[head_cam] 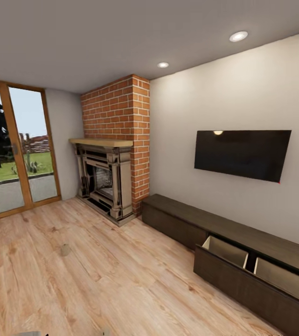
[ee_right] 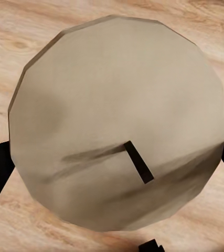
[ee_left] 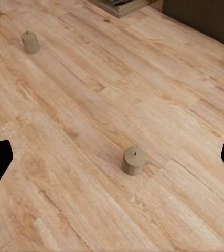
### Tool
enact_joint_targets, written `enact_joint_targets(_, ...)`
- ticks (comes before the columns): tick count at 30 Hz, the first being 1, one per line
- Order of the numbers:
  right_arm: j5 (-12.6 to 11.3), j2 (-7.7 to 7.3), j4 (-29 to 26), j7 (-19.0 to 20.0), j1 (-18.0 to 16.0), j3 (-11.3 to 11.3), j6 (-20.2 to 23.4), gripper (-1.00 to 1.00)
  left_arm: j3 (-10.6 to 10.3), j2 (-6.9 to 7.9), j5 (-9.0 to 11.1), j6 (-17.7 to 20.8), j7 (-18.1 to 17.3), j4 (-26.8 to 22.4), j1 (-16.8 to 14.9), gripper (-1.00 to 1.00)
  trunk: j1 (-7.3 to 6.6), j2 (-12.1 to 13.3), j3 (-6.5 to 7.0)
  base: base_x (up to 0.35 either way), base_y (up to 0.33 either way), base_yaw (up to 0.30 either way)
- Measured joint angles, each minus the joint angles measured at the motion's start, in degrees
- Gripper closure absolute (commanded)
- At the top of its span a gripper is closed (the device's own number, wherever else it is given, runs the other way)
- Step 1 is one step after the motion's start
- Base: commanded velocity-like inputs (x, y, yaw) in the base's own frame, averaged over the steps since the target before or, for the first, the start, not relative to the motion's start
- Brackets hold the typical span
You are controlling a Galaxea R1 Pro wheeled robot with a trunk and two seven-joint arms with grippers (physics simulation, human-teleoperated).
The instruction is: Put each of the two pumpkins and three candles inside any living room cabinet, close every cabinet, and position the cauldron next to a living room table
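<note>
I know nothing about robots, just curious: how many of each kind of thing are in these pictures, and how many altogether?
Candles: 3
Cabinet: 1
Wall screen: 1
Fireplace: 1
Total: 6

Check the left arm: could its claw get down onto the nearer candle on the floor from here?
Probably yes. The left claw is open, its fingers wide to either side, and the nearer candle stands upright on bare wood floor between them. The other candle stands well away, so nothing visibly blocks a descent.
</note>
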Motion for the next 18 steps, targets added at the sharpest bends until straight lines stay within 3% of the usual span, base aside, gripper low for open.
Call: enact_joint_targets(18, -0.2, -0.51, 0.1, 0.6, 0.0, -0.3, 0.1, 1.00, 0.0, 0.00, 0.0, 0.0, 0.0, 0.0, 0.0, -1.00, 0.00, 0.0, -1.23, 0.000, 0.000, -0.010)
